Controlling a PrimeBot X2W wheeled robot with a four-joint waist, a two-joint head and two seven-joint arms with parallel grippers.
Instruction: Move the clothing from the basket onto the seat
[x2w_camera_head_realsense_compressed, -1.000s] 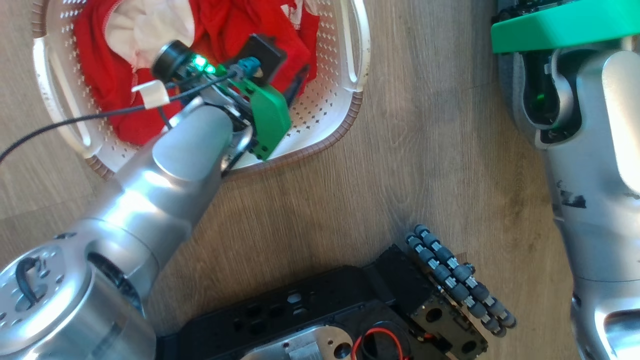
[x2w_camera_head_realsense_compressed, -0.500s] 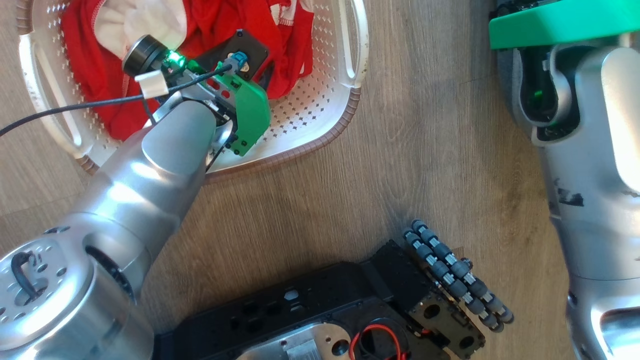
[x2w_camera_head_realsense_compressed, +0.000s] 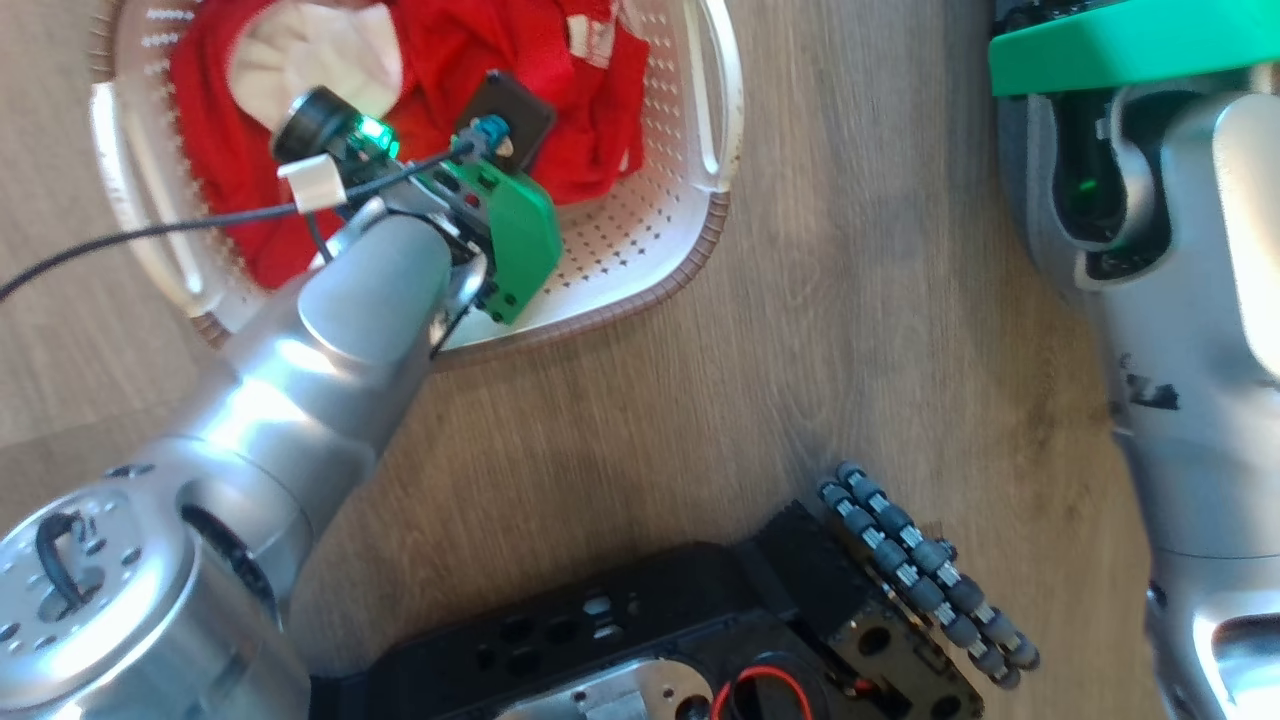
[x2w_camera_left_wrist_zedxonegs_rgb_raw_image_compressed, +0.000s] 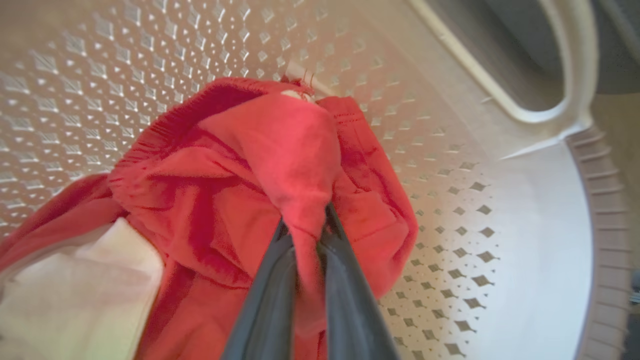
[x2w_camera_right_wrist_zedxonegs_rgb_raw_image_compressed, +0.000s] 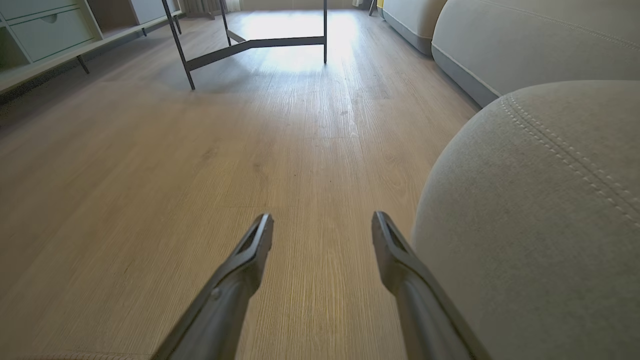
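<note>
Clothing (x2w_camera_left_wrist_zedxonegs_rgb_raw_image_compressed: 210, 200), per left wrist view, looks pinched in left gripper (x2w_camera_left_wrist_zedxonegs_rgb_raw_image_compressed: 306, 220) over basket (x2w_camera_left_wrist_zedxonegs_rgb_raw_image_compressed: 450, 150); right gripper (x2w_camera_right_wrist_zedxonegs_rgb_raw_image_compressed: 322, 222) gapes beside seat (x2w_camera_right_wrist_zedxonegs_rgb_raw_image_compressed: 540, 225).

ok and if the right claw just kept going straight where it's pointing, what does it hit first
Probably the wooden floor: the open right claw points low across bare boards, with the seat just beside its line. The dark metal frame stands farther on. Depth is hard to judge.

Red clothing (x2w_camera_head_realsense_compressed: 450, 50) with white lining; cream basket (x2w_camera_head_realsense_compressed: 640, 240), diamond-perforated, brown rim; grey seat (x2w_camera_right_wrist_zedxonegs_rgb_raw_image_compressed: 530, 225), pale double stitching.
</note>
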